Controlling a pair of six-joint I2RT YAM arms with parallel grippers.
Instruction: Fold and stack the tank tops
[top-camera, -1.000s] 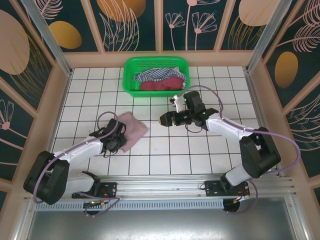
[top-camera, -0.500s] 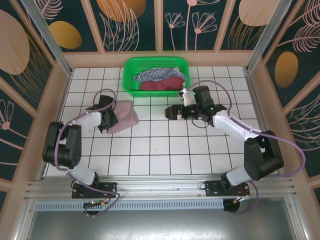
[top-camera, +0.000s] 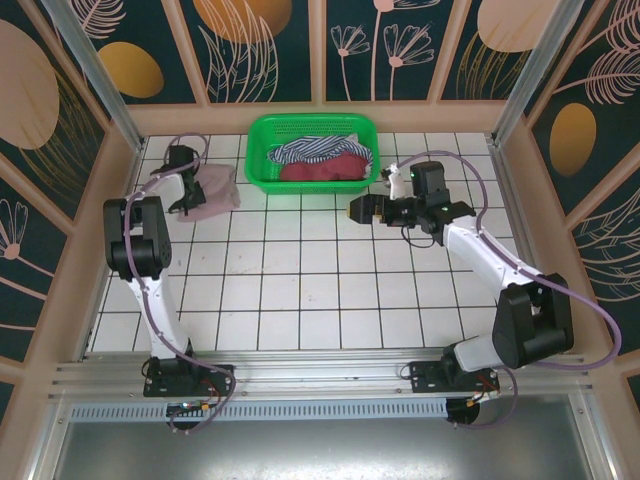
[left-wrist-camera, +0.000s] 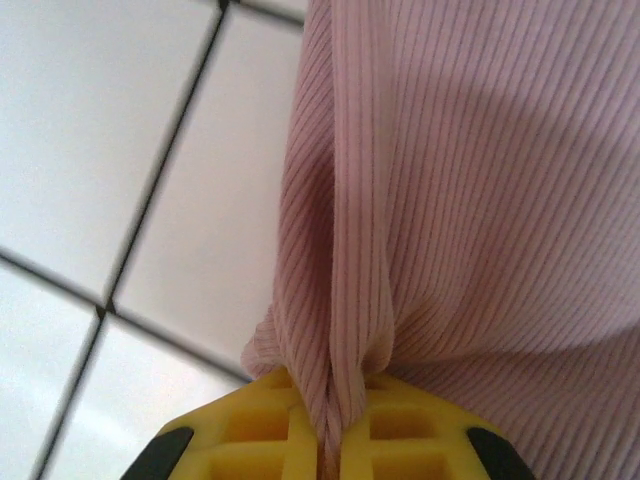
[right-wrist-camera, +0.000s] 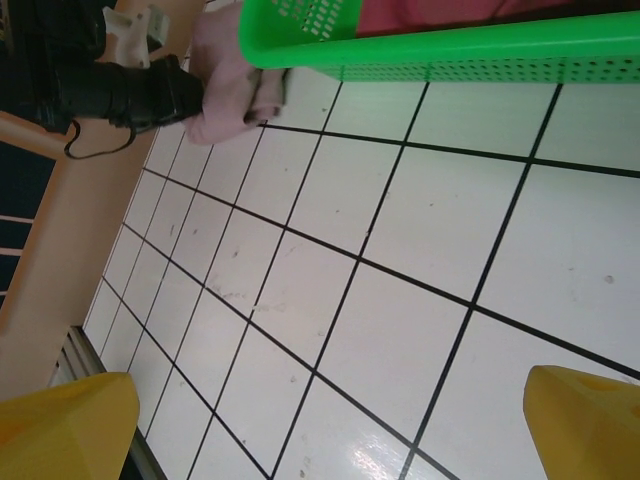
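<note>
Nearest, the right gripper (top-camera: 360, 210) is seen with its yellow fingers spread wide and nothing between them. It hovers above the white tiled table (top-camera: 300, 290), just short of the green perforated plastic basket (top-camera: 262, 165). Farther back, at the far left, the left gripper (top-camera: 186, 192) is pressed together on a gathered edge of the dusty mauve-pink ribbed tank top (top-camera: 215, 188), and the pinch is shown plainly in the left wrist view. This compact pink bundle is laid on the table just beside the basket's left wall, and it stretches from the left gripper toward the basket. Farthest, inside the basket, the navy-and-white striped tank top (top-camera: 300, 150) and the dark red tank top (top-camera: 325, 170) are heaped together. Both are judged to lie ahead and slightly left of the open right gripper. The right arm is therefore taken as the nearer one for the next pickup.
</note>
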